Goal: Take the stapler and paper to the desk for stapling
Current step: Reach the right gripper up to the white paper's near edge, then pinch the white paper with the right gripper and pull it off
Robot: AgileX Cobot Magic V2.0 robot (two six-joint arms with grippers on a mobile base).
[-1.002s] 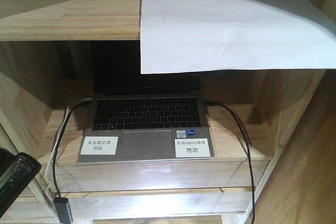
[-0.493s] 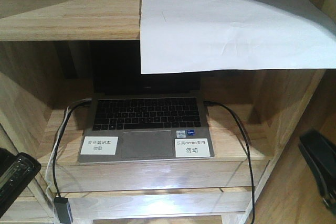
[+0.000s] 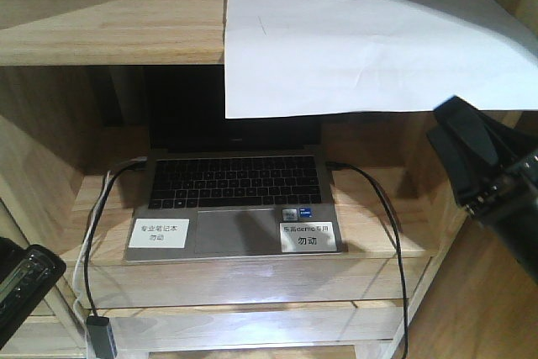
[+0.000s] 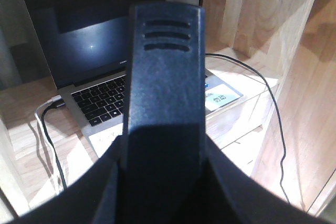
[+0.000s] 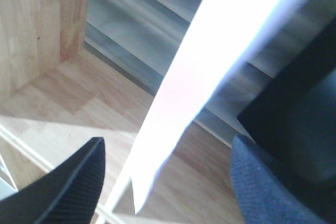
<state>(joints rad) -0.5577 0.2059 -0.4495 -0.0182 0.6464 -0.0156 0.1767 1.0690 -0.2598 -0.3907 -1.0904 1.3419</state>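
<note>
- Front view: the paper point(image 3: 370, 44) lies on the upper shelf point(image 3: 101, 27) in the upper right of the frame. Its front edge hangs over the laptop point(image 3: 234, 182) below. The right hand point(image 3: 458, 145) sits at the right edge, just under the paper's overhang. It is half cut off, and its opening is hard to read here. The stapler is a dark shape in the lower left corner, partly out of frame.
- Left wrist view: the stapler point(image 4: 164, 93), a black bar with three slots, stands upright mid-frame, clamped by the left hand. The fingers are lost in shadow at the bottom. The stapler hides much of the laptop.
- Right wrist view: the right hand's fingers point(image 5: 73, 187) are spread wide. The paper's blurred, overexposed edge runs slantwise between them; whether they touch it cannot be told.
</note>
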